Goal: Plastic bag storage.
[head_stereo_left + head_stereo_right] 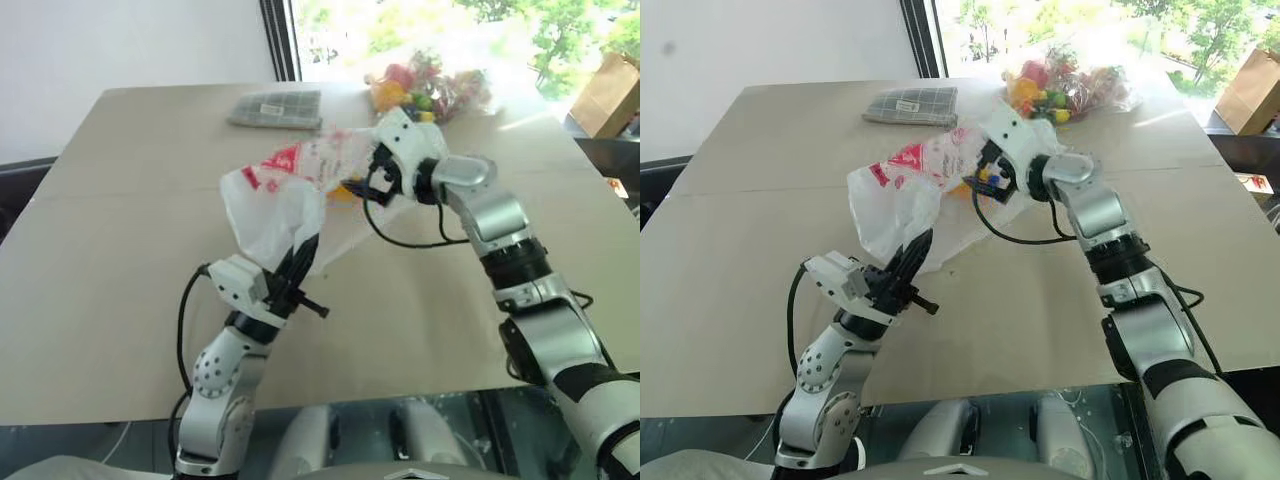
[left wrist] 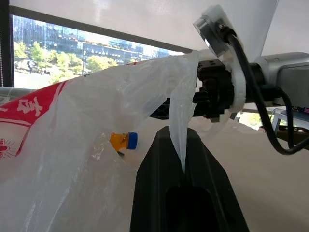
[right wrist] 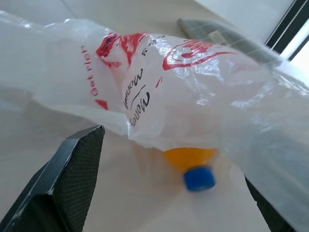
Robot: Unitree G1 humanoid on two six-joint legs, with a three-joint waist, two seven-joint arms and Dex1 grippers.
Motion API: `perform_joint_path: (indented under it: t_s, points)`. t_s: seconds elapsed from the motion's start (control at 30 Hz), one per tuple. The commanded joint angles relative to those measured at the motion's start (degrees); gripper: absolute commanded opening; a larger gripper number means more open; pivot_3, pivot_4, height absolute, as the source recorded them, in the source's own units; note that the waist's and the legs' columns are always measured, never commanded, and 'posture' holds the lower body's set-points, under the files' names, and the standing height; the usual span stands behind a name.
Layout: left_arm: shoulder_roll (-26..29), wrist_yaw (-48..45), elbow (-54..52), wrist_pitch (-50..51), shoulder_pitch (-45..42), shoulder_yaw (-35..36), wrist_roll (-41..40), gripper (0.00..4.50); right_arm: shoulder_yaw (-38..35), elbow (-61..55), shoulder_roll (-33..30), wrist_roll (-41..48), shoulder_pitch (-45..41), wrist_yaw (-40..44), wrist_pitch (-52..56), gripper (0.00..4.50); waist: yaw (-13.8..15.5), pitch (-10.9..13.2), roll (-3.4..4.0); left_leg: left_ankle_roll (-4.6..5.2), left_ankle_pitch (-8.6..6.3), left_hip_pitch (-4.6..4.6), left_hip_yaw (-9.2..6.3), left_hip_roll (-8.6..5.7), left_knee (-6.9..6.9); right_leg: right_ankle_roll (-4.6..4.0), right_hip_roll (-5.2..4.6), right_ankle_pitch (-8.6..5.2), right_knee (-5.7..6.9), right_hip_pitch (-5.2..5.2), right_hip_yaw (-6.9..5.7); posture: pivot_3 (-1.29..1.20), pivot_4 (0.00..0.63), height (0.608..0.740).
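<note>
Bottle [image 3: 193, 164] mostly hidden by plastic bag [image 1: 275, 205] — left end effector [image 1: 300, 262] pinches it, right end effector [image 1: 990, 170] seemingly open.

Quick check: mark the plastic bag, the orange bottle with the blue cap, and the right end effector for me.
plastic bag [image 1: 275, 205], left eye view, on its white middle below the red print.
orange bottle [image 3: 191, 155], right wrist view, on the orange neck above the blue cap.
right end effector [image 3: 174, 188], right wrist view, midway between its spread fingertips.

Plastic bag [image 1: 285, 195] mid-table [image 1: 100, 260], bottle [image 3: 193, 164] beneath it.
</note>
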Motion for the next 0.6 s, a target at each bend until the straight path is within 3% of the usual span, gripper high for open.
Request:
perform_joint_path:
  t_s: [0.03,0.2,0.27,0.37,0.43,0.6]
  points:
    - [-0.38,0.57,0.15,-1.86,-0.28,1.11,-0.04,0.00,-0.50,-14.75,-7.90,9.73,4.95,15.40,5.08,4.42,0.12,0.00,0.00,0.00,0.00,-0.02,-0.02,0.00,0.01,0.00,0.00,0.00,-0.01,0.00,-0.01,0.00,0.150,0.740]
    - [-0.44,0.13,1.10,-1.86,-1.43,0.89,0.14,0.00,-2.43,-25.69,-15.64,19.65,10.60,24.97,9.75,4.42,-0.20,0.00,0.00,0.03,-0.02,0.02,-0.02,0.04,0.01,0.00,0.01,0.00,-0.05,0.05,0.01,0.00,0.150,0.740]
    - [-0.20,0.09,0.97,-1.60,-1.81,0.99,0.00,0.00,-6.50,-26.30,-13.88,23.37,9.51,21.90,10.98,4.42,-0.54,0.00,0.00,0.03,-0.02,0.08,-0.01,0.08,0.01,0.00,0.06,0.00,-0.01,0.07,0.05,0.00,0.150,0.740]
    - [0.11,0.04,0.69,-1.49,-1.57,1.16,-0.17,0.00,-14.97,-21.80,-7.31,24.11,4.39,8.21,8.11,4.42,-0.68,0.00,0.00,0.03,-0.02,0.17,0.03,0.10,0.02,0.00,0.12,0.00,0.18,0.05,0.15,0.00,0.150,0.740]
    - [0.25,0.05,0.47,-1.49,-1.23,1.20,-0.33,0.00,-17.41,-20.20,-6.27,23.76,2.88,5.21,6.32,4.42,-0.20,-0.01,-0.03,0.02,-0.02,0.17,0.06,0.05,0.05,0.00,0.08,0.00,0.32,0.00,0.17,0.00,0.150,0.740]
    - [-0.09,0.33,0.09,-1.77,-0.15,0.59,-0.13,0.00,-13.68,-16.56,-14.20,16.65,6.52,6.06,4.13,4.42,1.53,-0.07,-0.13,0.03,-0.02,0.07,-0.04,-0.07,0.10,0.00,-0.08,0.00,0.08,0.06,0.02,0.00,0.150,0.740]
